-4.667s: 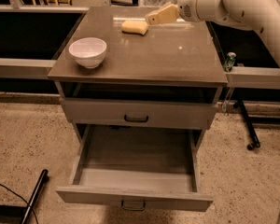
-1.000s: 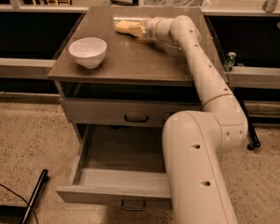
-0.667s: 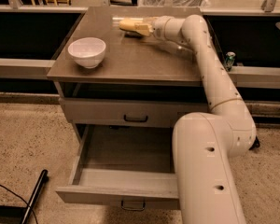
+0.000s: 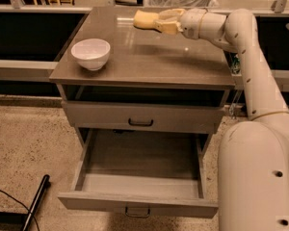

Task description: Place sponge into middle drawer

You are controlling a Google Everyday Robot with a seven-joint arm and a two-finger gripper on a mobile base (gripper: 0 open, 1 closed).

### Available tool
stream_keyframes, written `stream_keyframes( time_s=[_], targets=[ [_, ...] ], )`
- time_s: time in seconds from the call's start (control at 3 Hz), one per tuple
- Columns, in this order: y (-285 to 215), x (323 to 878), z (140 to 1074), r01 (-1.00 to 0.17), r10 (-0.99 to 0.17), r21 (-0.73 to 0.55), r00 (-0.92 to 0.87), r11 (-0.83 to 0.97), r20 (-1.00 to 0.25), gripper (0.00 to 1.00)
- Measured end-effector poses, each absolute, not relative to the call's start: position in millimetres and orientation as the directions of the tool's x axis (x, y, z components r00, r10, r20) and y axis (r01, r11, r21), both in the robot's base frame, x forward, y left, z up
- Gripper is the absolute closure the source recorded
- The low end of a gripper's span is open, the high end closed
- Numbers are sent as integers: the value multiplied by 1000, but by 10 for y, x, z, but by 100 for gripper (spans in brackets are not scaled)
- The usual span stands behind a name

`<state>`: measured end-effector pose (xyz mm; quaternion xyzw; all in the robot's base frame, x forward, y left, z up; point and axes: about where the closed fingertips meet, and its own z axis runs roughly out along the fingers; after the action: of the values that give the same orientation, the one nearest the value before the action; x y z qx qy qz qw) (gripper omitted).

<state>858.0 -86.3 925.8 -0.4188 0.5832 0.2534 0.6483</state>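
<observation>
The middle drawer [image 4: 139,159] stands pulled fully out nearest the camera, its grey floor bare between both side walls. Above it sits the closed drawer front [image 4: 101,117]. On the cabinet top [image 4: 183,66], 1 white bowl [image 4: 90,53] sits by the front-left edge, leaving the right half open. At the far edge, the gripper [image 4: 157,21] pinches the sponge [image 4: 143,19] between its 2 fingers, seemingly just off the surface.

No lettering seems legible on the hand [image 4: 160,22] over the cabinet [image 4: 149,57].
</observation>
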Motion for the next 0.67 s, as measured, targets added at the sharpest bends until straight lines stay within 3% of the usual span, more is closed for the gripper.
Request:
stream_keyframes(
  time_s=[0.67],
  targets=[
    [-803, 8305, 9310, -844, -196, -295, 229, 448, -954, 100]
  ],
)
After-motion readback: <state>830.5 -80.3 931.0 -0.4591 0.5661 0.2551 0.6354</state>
